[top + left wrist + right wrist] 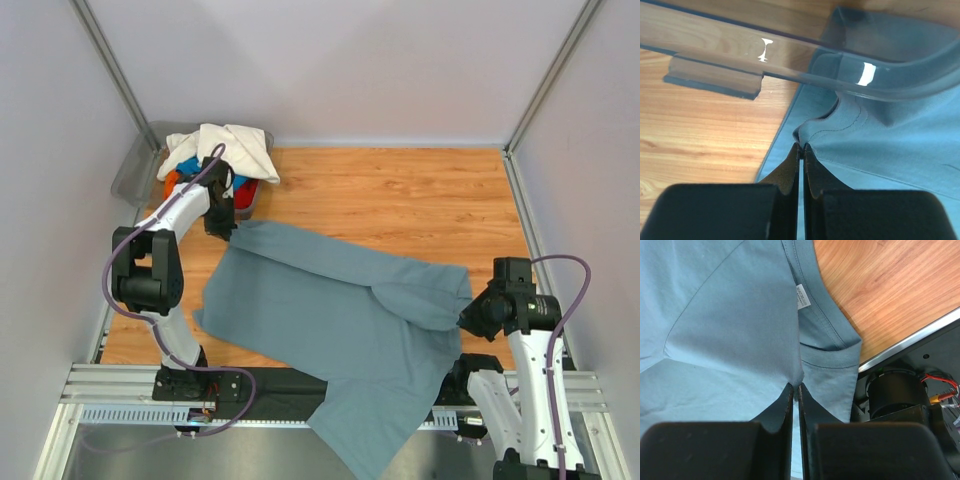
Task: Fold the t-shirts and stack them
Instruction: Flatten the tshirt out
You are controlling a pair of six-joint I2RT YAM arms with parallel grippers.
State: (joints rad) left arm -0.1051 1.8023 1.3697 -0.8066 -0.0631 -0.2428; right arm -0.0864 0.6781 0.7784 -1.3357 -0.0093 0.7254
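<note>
1. Your right gripper (796, 387), closest to its lens, has its fingers pressed together on a small pucker of the grey-blue t-shirt (730, 315), just below the collar and its white neck label (803, 296). You cannot tell whether it has caught one layer or two.
2. Your left gripper (801, 146) likewise pinches a fold at the shirt's far-left edge, right under the rim of the plastic bin (865, 85).
3. From above, the shirt lies creased and skewed across the table (420, 200). Its lower part spills over the metal rail (110, 385) at the near edge and runs out of frame, so you cannot see where it ends.
4. The step in hand looks like spreading the shirt flat before the first fold. Draw the two pinches apart evenly until the creases go, and drag the overhang back onto the wood. Travel low so the cloth does not slip, and keep the left wrist off the bin.
5. Near the right gripper a flap of cloth overlaps the body. Whether it is a sleeve is hard to read.
6. Farthest back, the bin holds a cream-white shirt (235, 148) draped over bright blue cloth (190, 165) and red-orange cloth (172, 182). You cannot tell how many garments lie there.
</note>
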